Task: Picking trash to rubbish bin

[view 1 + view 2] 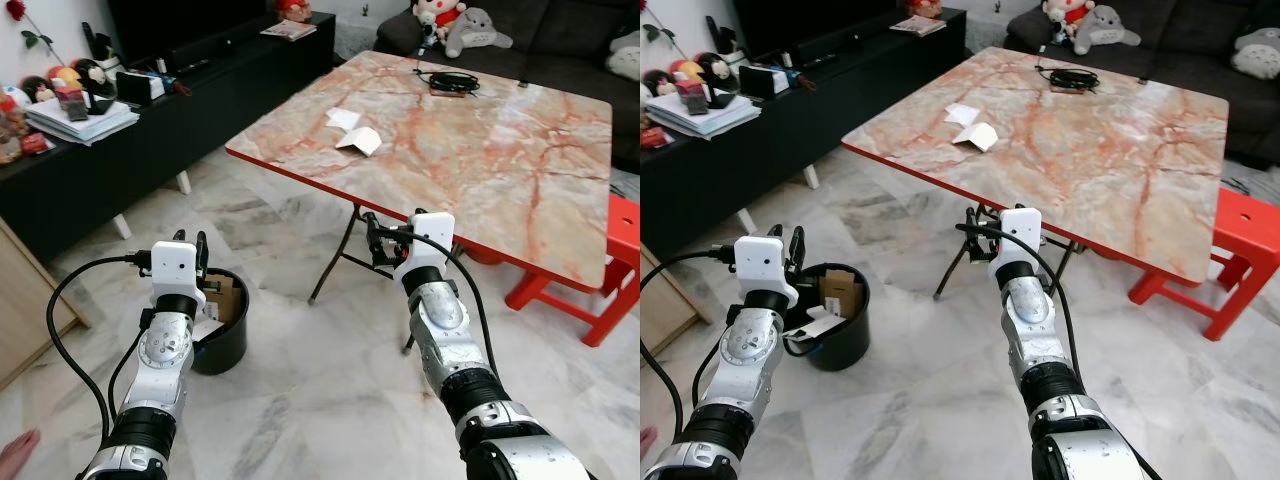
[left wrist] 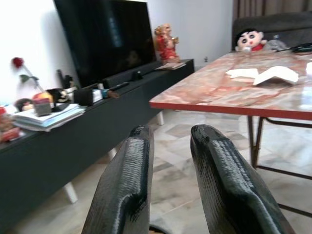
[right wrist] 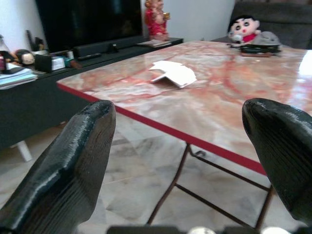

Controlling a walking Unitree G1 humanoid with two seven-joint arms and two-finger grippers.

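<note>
Right tool [image 1: 385, 238] wide open, facing table [image 1: 520, 150]

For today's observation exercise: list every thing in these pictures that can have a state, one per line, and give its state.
Left claw: fingers slightly apart, holding nothing, above the bin.
Right claw: wide open, empty, facing the table.
Black bin: upright on the floor, holds cardboard and paper.
White papers: lying on the table.
Television: off.

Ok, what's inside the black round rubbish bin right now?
The black round rubbish bin holds a brown cardboard piece and a white paper scrap. Its bottom is hidden by the left arm and the bin's wall.
</note>
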